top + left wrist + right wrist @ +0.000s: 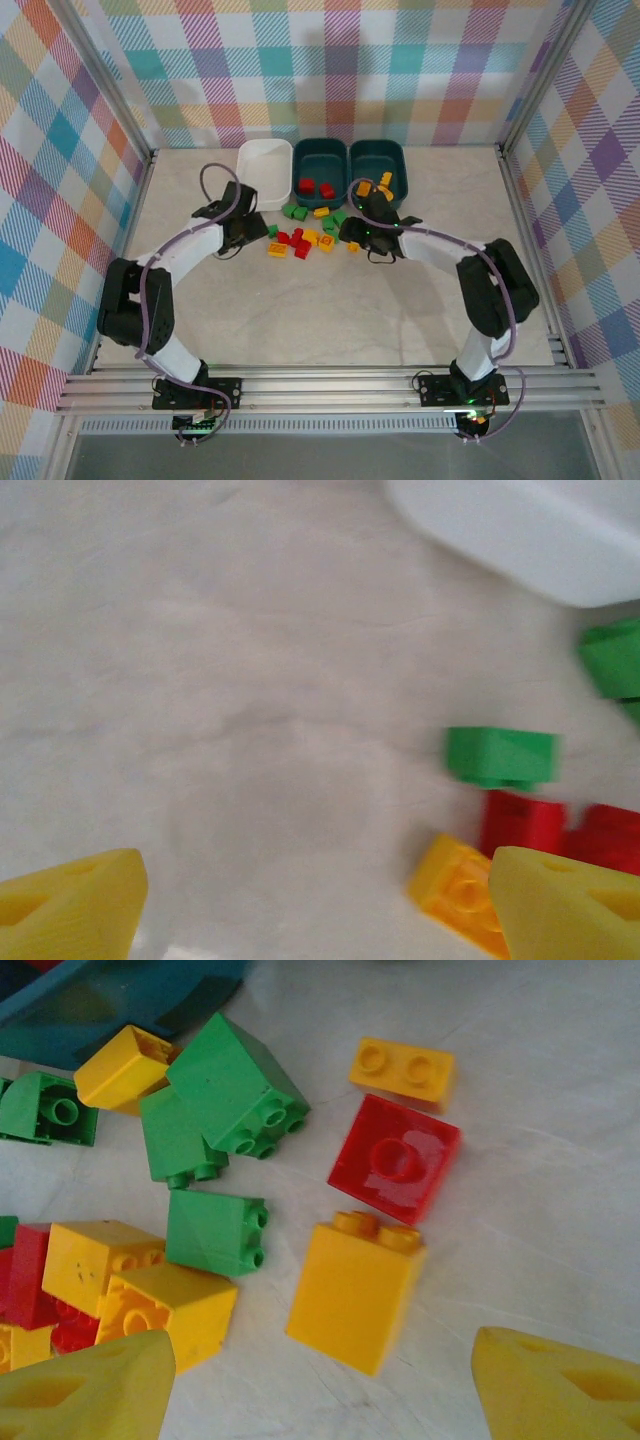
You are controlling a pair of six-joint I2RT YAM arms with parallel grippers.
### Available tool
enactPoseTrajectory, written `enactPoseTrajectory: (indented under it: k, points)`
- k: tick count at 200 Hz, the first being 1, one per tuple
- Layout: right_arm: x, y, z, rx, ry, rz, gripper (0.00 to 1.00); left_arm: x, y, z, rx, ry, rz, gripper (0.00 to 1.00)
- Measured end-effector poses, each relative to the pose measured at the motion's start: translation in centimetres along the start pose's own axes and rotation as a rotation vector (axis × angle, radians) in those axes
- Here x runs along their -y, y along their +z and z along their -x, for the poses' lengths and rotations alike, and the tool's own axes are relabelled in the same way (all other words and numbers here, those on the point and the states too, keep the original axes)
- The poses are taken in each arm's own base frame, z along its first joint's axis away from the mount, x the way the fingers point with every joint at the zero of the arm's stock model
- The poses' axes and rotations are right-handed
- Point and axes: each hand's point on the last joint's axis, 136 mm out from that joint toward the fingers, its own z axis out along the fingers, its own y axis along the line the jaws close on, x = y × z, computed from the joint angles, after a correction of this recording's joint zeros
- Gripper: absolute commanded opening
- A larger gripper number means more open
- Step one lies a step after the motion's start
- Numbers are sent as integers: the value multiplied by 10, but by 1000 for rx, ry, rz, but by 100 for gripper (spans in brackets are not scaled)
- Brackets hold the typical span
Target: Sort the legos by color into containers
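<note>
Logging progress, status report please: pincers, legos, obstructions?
Left pincer open, empty. Right pincer open over yellow brick. Legos mostly loose; reds in middle tub, yellows in right tub, white tub empty. Nothing blocking.

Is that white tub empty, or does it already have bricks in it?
Empty. Seen from above, the white tub has a bare floor, while the middle teal tub beside it holds two red bricks.

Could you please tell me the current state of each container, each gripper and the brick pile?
White shallow plastic tub: empty.
Middle dark teal plastic tub: holds two red bricks.
Right dark teal plastic tub: holds yellow-orange bricks.
Loose plastic toy bricks: unsorted, outside the tubs.
Left gripper: open, empty.
Right gripper: open, empty.
</note>
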Motion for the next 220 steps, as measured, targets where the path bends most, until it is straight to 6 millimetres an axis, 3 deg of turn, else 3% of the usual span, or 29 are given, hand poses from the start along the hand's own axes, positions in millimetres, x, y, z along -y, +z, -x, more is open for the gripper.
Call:
enactPoseTrajectory:
  k: [36,77,108,138,159,189,199,220]
  points:
    - [5,26,-6,-28,11,-75,70,-8,-19,0,37,-45,-35,88]
    - [25,37,-12,-40,1,-177,46,-3,-35,2,70,-77,-109,88]
    - [26,37,-7,-23,-19,-192,34,-6,-33,-4,58,-76,-110,88]
    - [25,32,-5,-15,-38,-186,31,-4,-36,-4,55,-78,-127,87]
    - [18,14,1,7,-66,-164,30,1,-37,-5,44,-78,-151,85]
    - [3,-21,44,130,-117,-145,30,18,-40,-13,12,-57,-217,82]
    - [-1,-28,67,174,-110,-133,30,28,-41,-19,-3,-36,-240,81]
    - [14,-30,125,241,-51,-142,30,56,-41,-37,-55,36,-284,80]
